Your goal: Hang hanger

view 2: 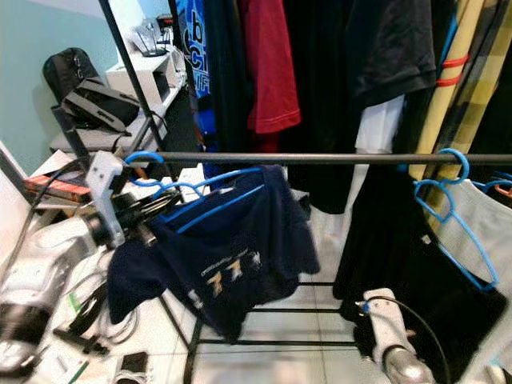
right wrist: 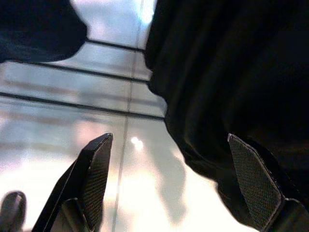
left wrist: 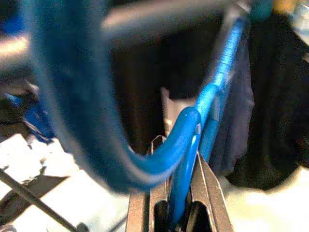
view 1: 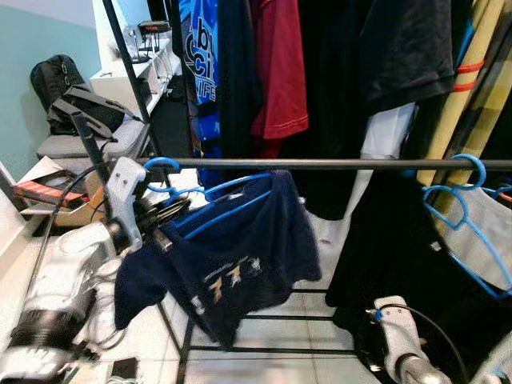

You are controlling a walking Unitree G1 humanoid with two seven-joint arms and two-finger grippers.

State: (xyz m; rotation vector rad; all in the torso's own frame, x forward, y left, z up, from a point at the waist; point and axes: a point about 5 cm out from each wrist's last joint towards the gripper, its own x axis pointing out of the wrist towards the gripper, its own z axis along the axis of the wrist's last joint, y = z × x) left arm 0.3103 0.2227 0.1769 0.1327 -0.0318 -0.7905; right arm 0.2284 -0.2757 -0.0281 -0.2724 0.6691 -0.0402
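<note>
Right tool (right wrist: 169, 183): nearest the camera, low beside a dark hanging garment (view 1: 392, 256); its two black fingers (right wrist: 94, 181) stand wide apart and hold nothing, and tiled floor (right wrist: 58, 121) shows between them.
Left tool (view 1: 160, 216): raised just under the rail, closed on the neck of the blue hanger (view 1: 220, 204); in the left wrist view the blue shaft (left wrist: 186, 159) sits clamped between the fingers.
Blue hanger: carries a navy T-shirt (view 1: 232, 264) that droops below it; its hook (view 1: 160, 164) lies at the horizontal rail (view 1: 336, 164), though whether it is looped over the rail and bears on it cannot be told.
Step in hand (judgement): working the held hanger at the rail.
Doing it well (judgement): make sure the hook is over the rail, lower it until the rail takes the weight, keep the hanger in line with the rail so the shirt does not swing it off, then spread the fingers and draw back downward, clear of the fabric.
Risk (judgement): the shirt hangs unevenly and may tilt the hanger on release.
Rail and rack: black metal; a second blue hanger (view 1: 464, 208) hangs at the robot's right.
Upper garments: red shirt (view 1: 280, 72) and dark clothes.
Room: pale tiled floor, teal wall (view 1: 32, 40), black backpack (view 1: 68, 92) on a cluttered bench (view 1: 88, 144).
</note>
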